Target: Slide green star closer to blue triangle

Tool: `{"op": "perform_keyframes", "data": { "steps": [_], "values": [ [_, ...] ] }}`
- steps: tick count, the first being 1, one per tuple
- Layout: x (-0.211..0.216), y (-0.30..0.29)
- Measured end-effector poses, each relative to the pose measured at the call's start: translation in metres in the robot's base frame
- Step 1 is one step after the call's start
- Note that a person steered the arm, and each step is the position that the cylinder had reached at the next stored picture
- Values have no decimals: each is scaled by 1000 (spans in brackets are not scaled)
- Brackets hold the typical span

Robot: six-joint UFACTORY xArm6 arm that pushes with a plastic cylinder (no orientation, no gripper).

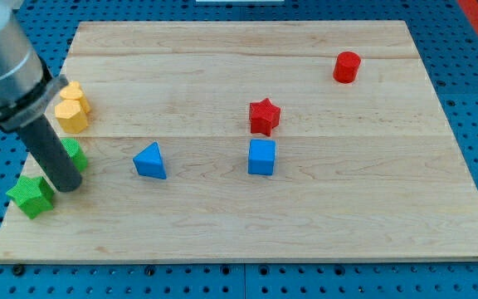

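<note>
The green star lies near the board's bottom left corner. The blue triangle sits to its right and a little higher, left of the board's middle. My tip rests on the board just right of the green star and slightly above it, between the star and the triangle. The rod partly covers a second green block whose shape I cannot make out.
Two yellow blocks stand together at the left edge above the green blocks. A red star sits above a blue cube near the middle. A red cylinder stands at the top right. The wooden board ends at the green star's left side.
</note>
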State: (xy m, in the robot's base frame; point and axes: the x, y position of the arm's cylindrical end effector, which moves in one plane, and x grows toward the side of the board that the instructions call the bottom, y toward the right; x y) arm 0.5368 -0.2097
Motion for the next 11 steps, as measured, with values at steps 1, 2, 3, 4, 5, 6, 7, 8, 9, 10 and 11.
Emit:
{"op": "perform_keyframes", "data": {
  "steps": [1, 2, 3, 4, 5, 6, 7, 8, 9, 10, 11],
  "values": [
    [44, -13],
    [58, -60],
    [70, -94],
    [70, -94],
    [48, -93],
    [48, -85],
    [65, -71],
    [69, -95],
    [68, -95],
    [29, -91],
    [20, -85]
  ]
}}
